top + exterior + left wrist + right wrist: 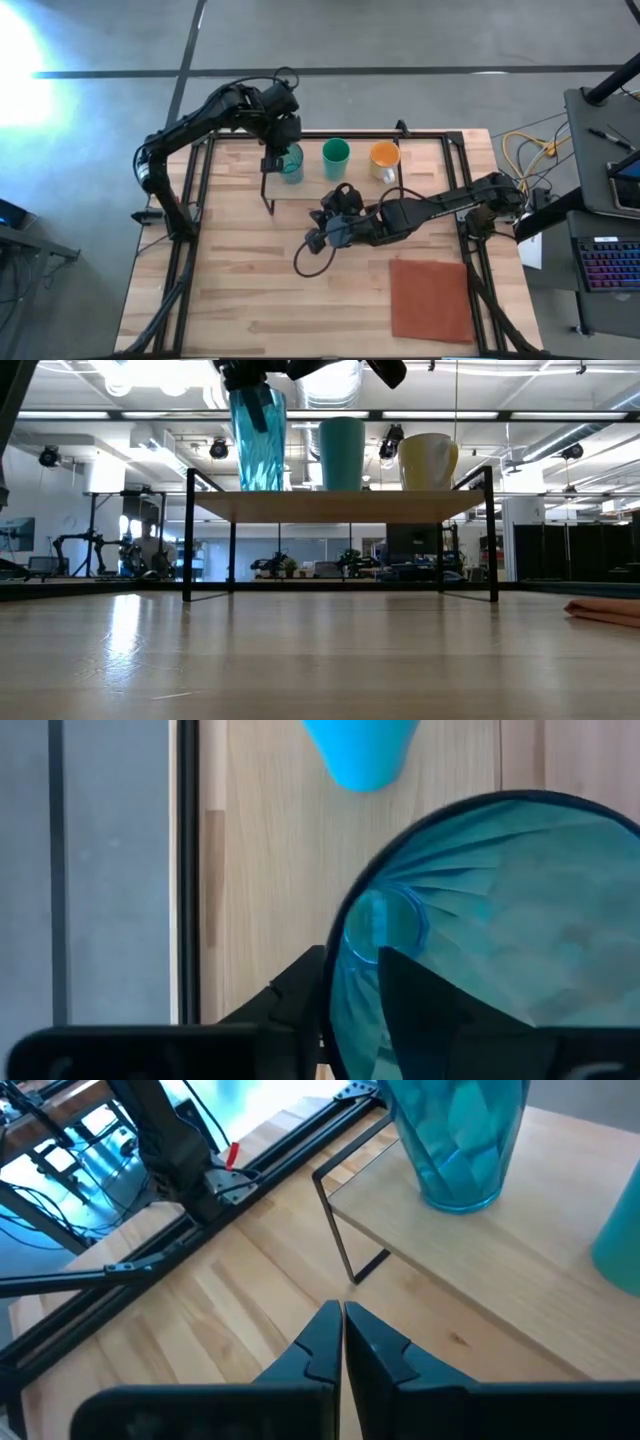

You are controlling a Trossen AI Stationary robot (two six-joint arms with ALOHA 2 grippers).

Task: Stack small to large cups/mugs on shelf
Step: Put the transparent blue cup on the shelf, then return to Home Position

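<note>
The light-wood shelf (340,185) stands at the table's far middle on thin black legs. On it, in a row from left to right, stand the see-through teal ribbed tumbler (292,165), the green cup (336,152) and the orange mug (384,155) with its white handle. In the low view, the tumbler (257,445), cup (343,453) and mug (428,460) stand upright on the board (340,506). My left gripper (350,960) is over the tumbler, partly open around its rim. My right gripper (342,1330) is shut and empty, above the table just in front of the shelf (320,235). My left gripper has let go of the tumbler's rim wall (335,1010), on the side toward the shelf's left end. One finger (420,1010) is inside the tumbler and the other (290,1000) is outside. The fingers come from above, pointing down. The tumbler stands upright with its base (462,1198) on the shelf.
A flat reddish-brown mat (430,298) lies at the table's near right. Black frame rails (195,200) run along the table's sides. Bare wood (250,290) lies at the near left. The green cup stands close beside the tumbler.
</note>
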